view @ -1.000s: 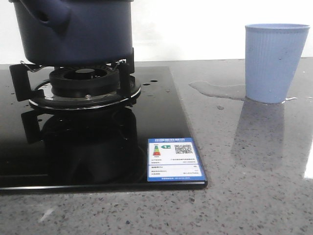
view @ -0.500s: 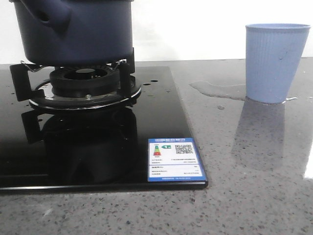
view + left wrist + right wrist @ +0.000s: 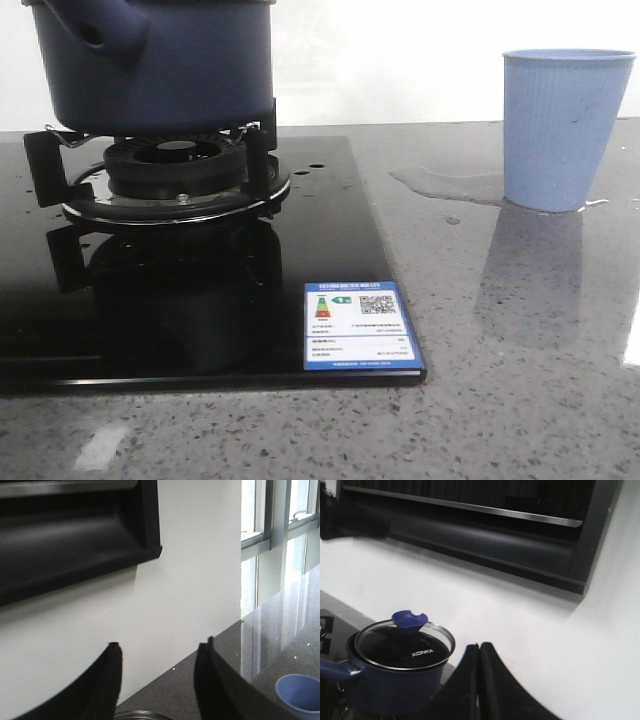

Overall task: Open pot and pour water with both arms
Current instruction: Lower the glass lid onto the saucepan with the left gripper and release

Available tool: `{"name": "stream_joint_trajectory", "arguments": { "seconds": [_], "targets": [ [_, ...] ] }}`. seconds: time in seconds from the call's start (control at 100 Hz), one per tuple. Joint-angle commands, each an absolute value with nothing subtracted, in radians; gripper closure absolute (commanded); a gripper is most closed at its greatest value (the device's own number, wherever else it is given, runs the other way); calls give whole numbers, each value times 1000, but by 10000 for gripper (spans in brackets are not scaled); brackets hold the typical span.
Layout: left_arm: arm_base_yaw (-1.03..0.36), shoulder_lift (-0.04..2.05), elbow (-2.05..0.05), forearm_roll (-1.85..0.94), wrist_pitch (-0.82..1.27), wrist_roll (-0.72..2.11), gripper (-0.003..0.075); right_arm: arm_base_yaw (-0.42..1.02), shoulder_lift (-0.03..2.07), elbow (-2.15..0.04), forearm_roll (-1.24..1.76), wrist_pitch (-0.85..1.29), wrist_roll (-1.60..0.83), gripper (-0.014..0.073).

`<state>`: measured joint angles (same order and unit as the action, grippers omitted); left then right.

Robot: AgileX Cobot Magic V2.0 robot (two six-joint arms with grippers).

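while the pot (image 3: 395,677) sits lidded beyond it, right gripper (image 3: 479,652) is closed; left gripper (image 3: 157,652) gapes.

grey speckled countertop (image 3: 500,400) carries black hob (image 3: 200,320), blue cup (image 3: 565,125) (water (image 3: 445,183) pooled beside).

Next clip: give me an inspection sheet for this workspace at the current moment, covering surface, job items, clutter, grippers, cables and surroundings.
Surface: grey speckled countertop with a black glass hob; energy label on the hob's near right corner.
Job's things: pot sits on the burner grate, glass lid with blue knob on it. Water lies as a puddle beside the pale blue cup.
Clutter: nothing seen.
Grippers: left gripper open, empty, raised; right gripper shut, empty, away from the pot.
Cables: nothing seen.
Surroundings: white wall, dark range hood, windows.
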<state>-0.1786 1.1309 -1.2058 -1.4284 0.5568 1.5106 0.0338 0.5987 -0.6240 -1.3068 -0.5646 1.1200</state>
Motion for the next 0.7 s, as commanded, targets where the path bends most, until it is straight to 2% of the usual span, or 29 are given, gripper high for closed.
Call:
{"name": "stream_joint_trajectory", "arguments": {
  "seconds": [0.0,0.08,0.16,0.27,0.45,0.57,0.69],
  "targets": [
    [-184,1018,-1188,-1413,562,1427,613,59,597,-648,-1327,-567,1124,662],
    [-184,909,-1099,-1374,562,1414,696,90,597,-648,-1377,-567,1162,661],
    [-184,788,-988,-1338,552,1412,729,128,597,-647,-1450,-569,1230,661],
    [-184,575,-801,-1315,509,1391,732,185,583,-624,-1540,-527,1298,661],
    [-184,219,-536,-1249,404,1219,735,250,464,-515,-1540,-333,1332,660],
    [-184,63,-425,-1165,396,1134,740,256,347,-423,-1540,-325,1367,661],
    [-184,-7,-363,-1100,392,1021,740,256,223,-328,-1540,-328,1479,661]
  ]
}}
